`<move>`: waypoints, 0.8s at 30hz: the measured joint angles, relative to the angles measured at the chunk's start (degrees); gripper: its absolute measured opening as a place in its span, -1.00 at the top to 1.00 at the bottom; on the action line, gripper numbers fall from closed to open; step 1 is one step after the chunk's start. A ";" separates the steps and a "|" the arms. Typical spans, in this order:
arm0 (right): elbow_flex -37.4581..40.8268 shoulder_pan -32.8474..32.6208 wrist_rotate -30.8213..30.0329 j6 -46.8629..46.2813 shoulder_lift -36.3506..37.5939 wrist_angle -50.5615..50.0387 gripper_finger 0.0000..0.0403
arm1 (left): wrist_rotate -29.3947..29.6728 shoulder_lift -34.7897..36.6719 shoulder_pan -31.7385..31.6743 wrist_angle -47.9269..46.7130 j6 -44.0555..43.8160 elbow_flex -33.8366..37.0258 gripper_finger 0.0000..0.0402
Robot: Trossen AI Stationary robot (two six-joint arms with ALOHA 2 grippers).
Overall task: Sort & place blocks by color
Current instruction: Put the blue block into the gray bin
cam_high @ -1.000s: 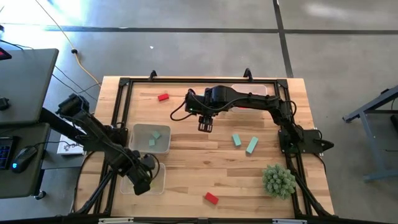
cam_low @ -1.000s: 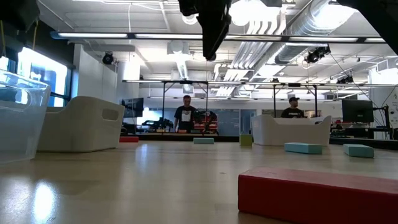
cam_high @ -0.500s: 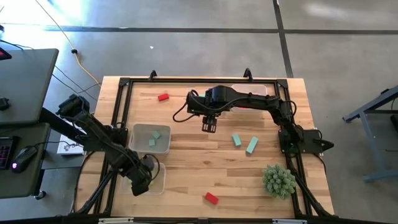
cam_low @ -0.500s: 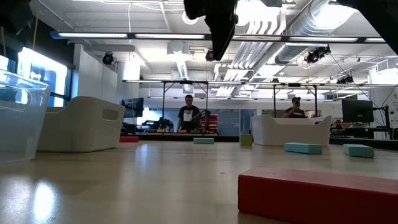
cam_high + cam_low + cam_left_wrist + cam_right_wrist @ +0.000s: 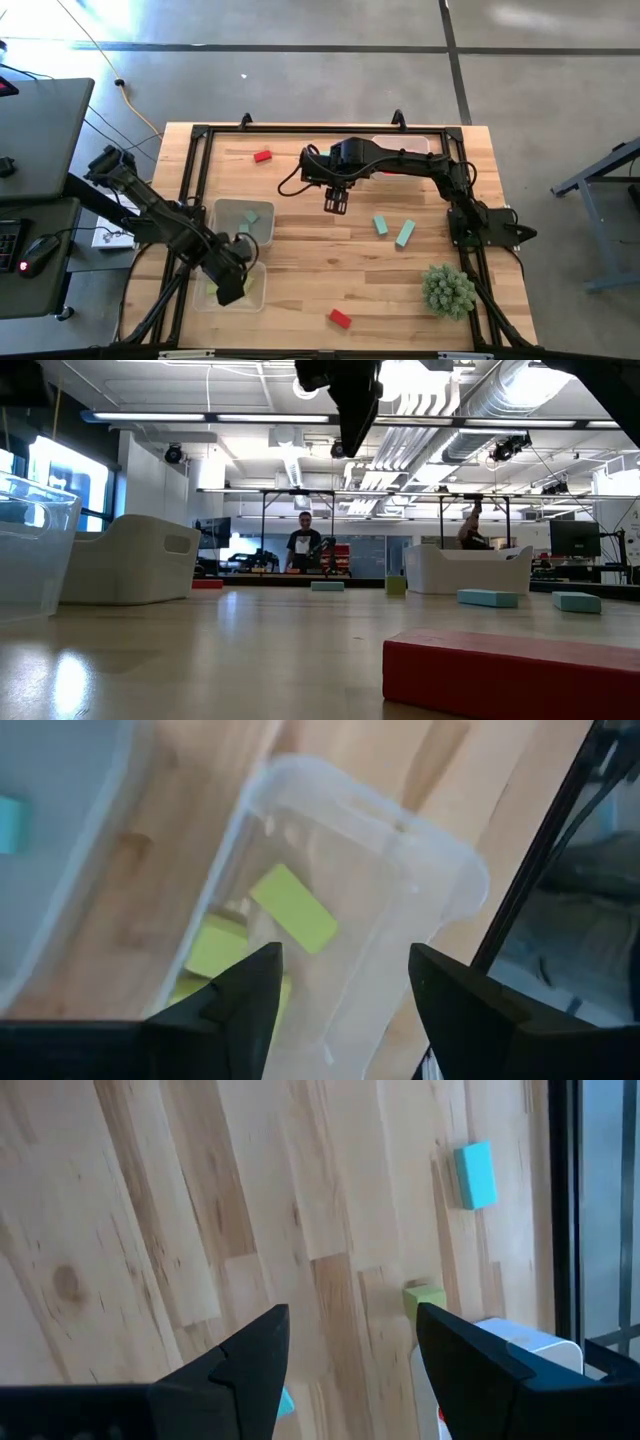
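1. High view gives you the pale wooden tabletop inside its black frame, with a spiky green plant ball near its right front corner.
2. Your left pincer hangs over the clear plastic tray holding yellow-green blocks; its fingers stand apart, gripping nothing.
3. Your right pincer hovers above mid-table, fingers parted and empty.
4. Two teal blocks lie right of it.
5. One red block sits near the front edge, another red block near the back.
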State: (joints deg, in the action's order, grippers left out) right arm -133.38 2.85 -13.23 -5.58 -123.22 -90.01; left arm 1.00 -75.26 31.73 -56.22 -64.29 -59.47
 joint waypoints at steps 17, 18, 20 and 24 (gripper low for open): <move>13.18 0.13 0.26 -4.98 0.02 -0.04 -0.04 | 11.71 14.63 -12.31 -4.31 16.37 -0.10 -0.04; 13.96 0.15 0.31 -5.69 0.00 -0.02 -0.04 | 11.71 15.28 -13.73 -4.29 18.18 -0.08 -0.04; 15.12 0.15 0.72 -7.09 0.00 0.02 -0.04 | 11.88 16.33 -16.64 -3.79 21.43 -0.10 -0.04; 17.29 0.15 3.02 -8.95 0.00 -0.01 -0.04 | 11.93 17.63 -22.72 -3.68 27.65 -0.08 -0.04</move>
State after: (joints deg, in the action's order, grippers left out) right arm -116.09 3.01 -10.22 -14.53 -123.22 -90.02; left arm 12.93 -57.63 9.02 -59.90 -36.64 -59.55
